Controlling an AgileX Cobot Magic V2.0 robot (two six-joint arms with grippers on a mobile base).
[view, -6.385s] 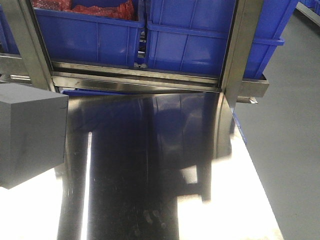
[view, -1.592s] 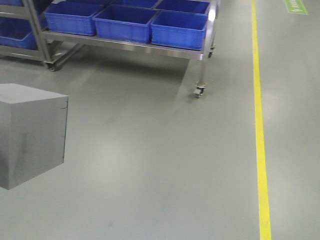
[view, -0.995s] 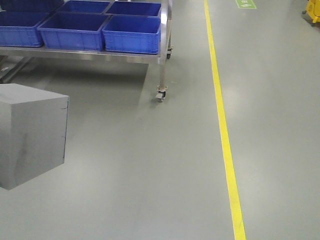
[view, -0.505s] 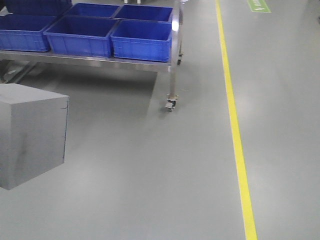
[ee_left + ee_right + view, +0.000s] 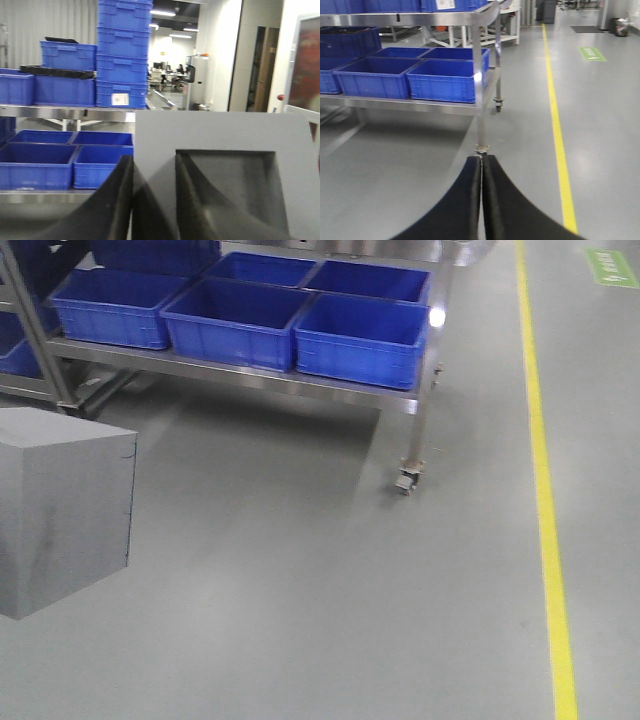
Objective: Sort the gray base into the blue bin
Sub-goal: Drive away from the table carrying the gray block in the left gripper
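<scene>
- Firstly, in the left wrist view, the matte, box-shaped light gray base [image 5: 220, 131] fills the foreground. Its face with the shallow square recess is turned toward the camera.
- Left claw [image 5: 154, 167]: gripping the gray base. One black finger [image 5: 117, 200] lies against the block's outer side and the other sits inside the recess, so the wall between recess and side is pinched between them.
- In the front-facing view, the gray base [image 5: 62, 510] appears large at the left edge, close to the camera and well apart from the rack. Smooth gray floor [image 5: 300, 600] lies behind it.
- Deep, rectangular, plastic, bright blue bins [image 5: 355, 358]: these stand side by side in two rows on the low shelf of a stainless steel wheeled rack [image 5: 250, 372]. It cannot be told which of them is meant to receive the block.
- Caster wheel [image 5: 405, 482]: it sits under the rack's near corner post and rests on the floor.
- Right claw [image 5: 481, 167]: closed, its two black fingers pressed together along their length. It points toward the rack's corner post, with the blue bins to the left of it.
- Yellow painted line [image 5: 548, 520]: it runs along the floor to the right of the rack. A green floor marking [image 5: 612, 265] lies beyond it at the upper right.
- Stacked blue crates [image 5: 125, 50]: these stand on an upper shelf in the background of the left wrist view.
</scene>
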